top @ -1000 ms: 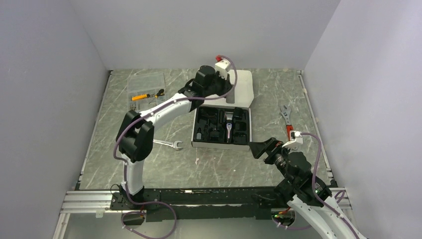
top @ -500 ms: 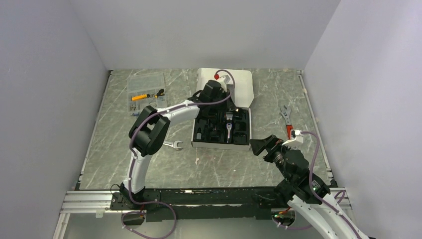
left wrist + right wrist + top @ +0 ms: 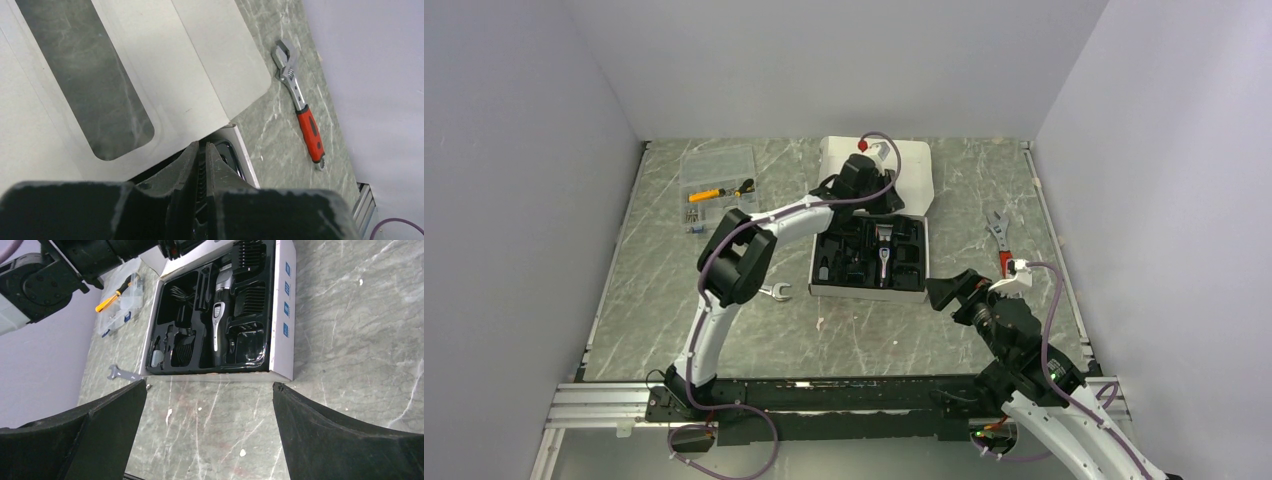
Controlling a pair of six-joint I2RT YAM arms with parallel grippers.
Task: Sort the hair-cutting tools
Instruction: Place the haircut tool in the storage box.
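Note:
An open white box [image 3: 864, 292] holds a black tray. In it lie the black-and-silver hair clipper [image 3: 883, 250] [image 3: 218, 320] and several black comb attachments [image 3: 252, 297]. The box lid [image 3: 909, 170] [image 3: 200, 60] lies folded back flat behind it. My left gripper [image 3: 876, 207] [image 3: 202, 146] is over the box's back edge, where the lid joins it. Its jaws stand a thin slit apart with nothing between them. My right gripper [image 3: 944, 295] [image 3: 209, 385] hangs wide open over bare table in front of the box's near right corner, holding nothing.
A red-handled adjustable wrench [image 3: 1002, 245] [image 3: 300, 100] lies right of the box. A silver open-end wrench [image 3: 764, 290] [image 3: 120, 373] lies off its near left corner. A clear parts organizer [image 3: 717, 185] [image 3: 117, 310] with small tools sits at the back left. Walls enclose the table.
My left wrist has moved right and down to the box's back edge, its elbow swinging right. Its jaws have parted slightly. The right arm has barely shifted.

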